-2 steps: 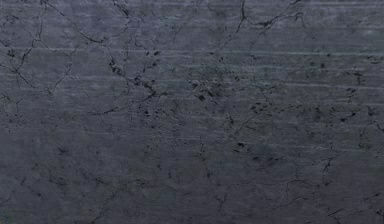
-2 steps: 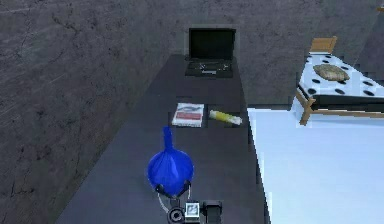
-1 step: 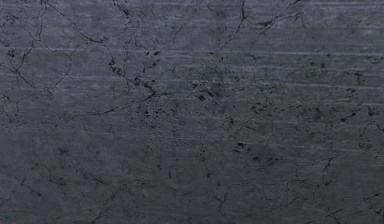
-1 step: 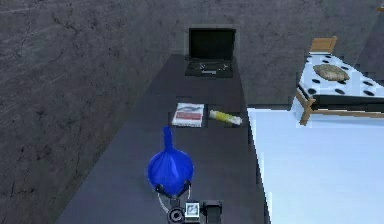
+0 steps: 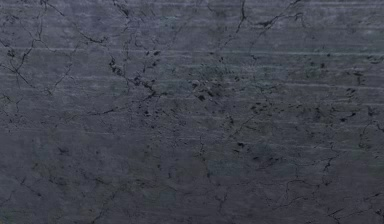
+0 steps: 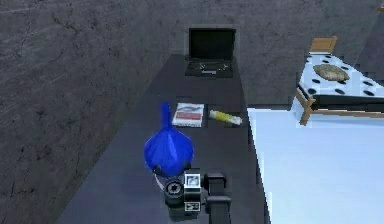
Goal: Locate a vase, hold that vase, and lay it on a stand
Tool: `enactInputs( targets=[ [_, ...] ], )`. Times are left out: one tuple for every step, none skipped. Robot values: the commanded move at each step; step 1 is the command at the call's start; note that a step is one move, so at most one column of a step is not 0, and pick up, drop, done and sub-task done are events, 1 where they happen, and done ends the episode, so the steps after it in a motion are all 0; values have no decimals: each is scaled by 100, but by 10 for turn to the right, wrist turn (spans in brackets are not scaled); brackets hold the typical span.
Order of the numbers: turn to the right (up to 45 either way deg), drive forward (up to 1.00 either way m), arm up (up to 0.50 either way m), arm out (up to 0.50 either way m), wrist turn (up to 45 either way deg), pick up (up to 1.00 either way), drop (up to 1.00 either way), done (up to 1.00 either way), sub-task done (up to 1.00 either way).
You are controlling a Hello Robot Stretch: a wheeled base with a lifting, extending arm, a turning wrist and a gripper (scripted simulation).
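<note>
In the arm side view we see the blue vase (image 6: 167, 150) low in the picture, over the near part of a long dark table (image 6: 200, 95) that runs along a dark wall (image 6: 70, 60). The vase has a round body and a thin neck that points up the picture. The gripper (image 6: 172, 184) sits directly below it in the picture, its dark body just left of the two white marker squares (image 6: 202, 181) at the far end of the arm (image 6: 217, 206). The vase's lower edge meets the gripper's far end in the picture, but we cannot tell whether the two touch. Nor can we tell whether the vase stands on the table or hangs clear of it. So we cannot tell whether the gripper holds anything, and we cannot tell how its fingers are set.

Farther up the table, right beside the vase's neck in the picture, lies a flat red and white thing (image 6: 188, 114), with a small yellow object (image 6: 225, 119) just to its right. An open laptop (image 6: 211, 52) stands at the table's far end. Right of the table we see a pale floor (image 6: 310, 160), and beyond it a bed (image 6: 340, 85) with a wooden frame and a spotted cover. In the forward view we face a dark cracked surface (image 5: 192, 112).
</note>
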Motion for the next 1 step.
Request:
enactInputs(
  targets=[
    [0, 0, 20, 0, 0, 0, 0, 0, 0]
  ],
)
